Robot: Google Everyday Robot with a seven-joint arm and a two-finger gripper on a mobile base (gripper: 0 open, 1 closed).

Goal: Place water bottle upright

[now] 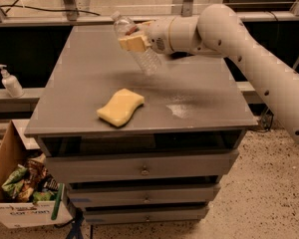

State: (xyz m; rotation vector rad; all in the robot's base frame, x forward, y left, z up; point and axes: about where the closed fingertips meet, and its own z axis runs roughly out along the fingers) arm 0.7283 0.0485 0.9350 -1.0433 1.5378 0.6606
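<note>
Camera view: my fingers (132,44) are clamped around a clear water bottle (147,59) above the rear half of the grey counter (84,78), gripping it on its upper part, below the neck. The bottle is tilted, with its cap pointing up and to the left and its ribbed base hanging lower right, off the counter top as far as I can tell. My white arm (249,49) reaches in from the right. A yellow sponge (120,107) lies flat near the counter's front edge, well apart from the bottle, with a pale smear (178,109) just to its right. Drawers (144,168) sit under the top. A white pump bottle (10,81) stands on a ledge at left, above a cardboard box (10,203) of packets.
</note>
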